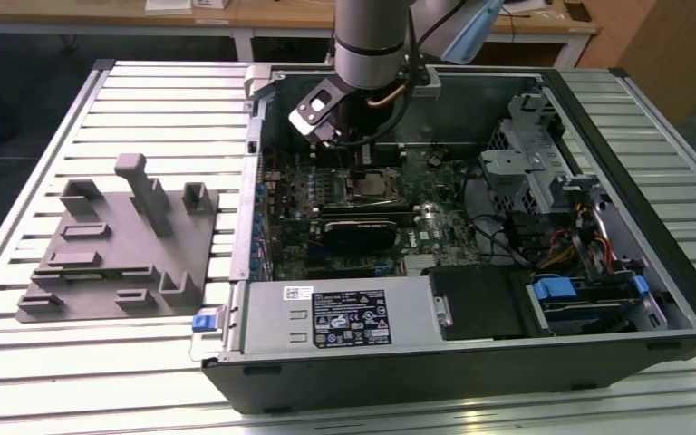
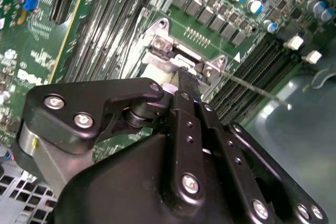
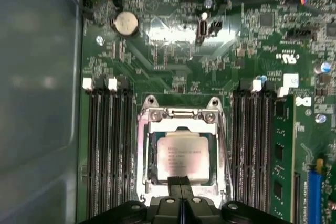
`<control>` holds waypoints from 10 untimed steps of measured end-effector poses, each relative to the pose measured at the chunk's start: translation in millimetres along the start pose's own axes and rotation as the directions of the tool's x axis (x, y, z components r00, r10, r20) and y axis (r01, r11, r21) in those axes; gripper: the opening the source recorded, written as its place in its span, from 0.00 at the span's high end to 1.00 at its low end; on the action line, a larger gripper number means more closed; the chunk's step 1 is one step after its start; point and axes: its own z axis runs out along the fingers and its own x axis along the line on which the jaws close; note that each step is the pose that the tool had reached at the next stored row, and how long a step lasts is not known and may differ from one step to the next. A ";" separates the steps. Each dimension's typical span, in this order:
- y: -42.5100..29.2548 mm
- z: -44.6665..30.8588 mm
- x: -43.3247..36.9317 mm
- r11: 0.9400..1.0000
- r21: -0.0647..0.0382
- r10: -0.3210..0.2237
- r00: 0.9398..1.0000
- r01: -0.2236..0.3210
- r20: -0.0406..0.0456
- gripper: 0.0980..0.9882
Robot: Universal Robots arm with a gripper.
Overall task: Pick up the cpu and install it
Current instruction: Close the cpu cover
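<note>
Gripper (image 3: 179, 181), pressed together, hangs over the cpu (image 3: 182, 156) in the socket (image 3: 181, 115); a sideways nudge and we'd unseat it

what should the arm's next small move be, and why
Probably a short straight lift of the end effector off the board. In the first wrist view the cpu already lies flat inside the socket frame, and the end effector sits closed at its edge with nothing held; rising straight should avoid dragging across the chip.
</note>
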 end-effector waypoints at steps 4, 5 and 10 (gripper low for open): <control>-0.5 6.6 -0.1 1.000 0.000 0.000 1.000 0.000 0.000 0.99; -0.5 7.4 -0.1 1.000 0.000 0.000 1.000 0.000 0.000 0.99; -0.6 11.0 -0.2 1.000 0.000 0.000 1.000 0.000 0.000 0.99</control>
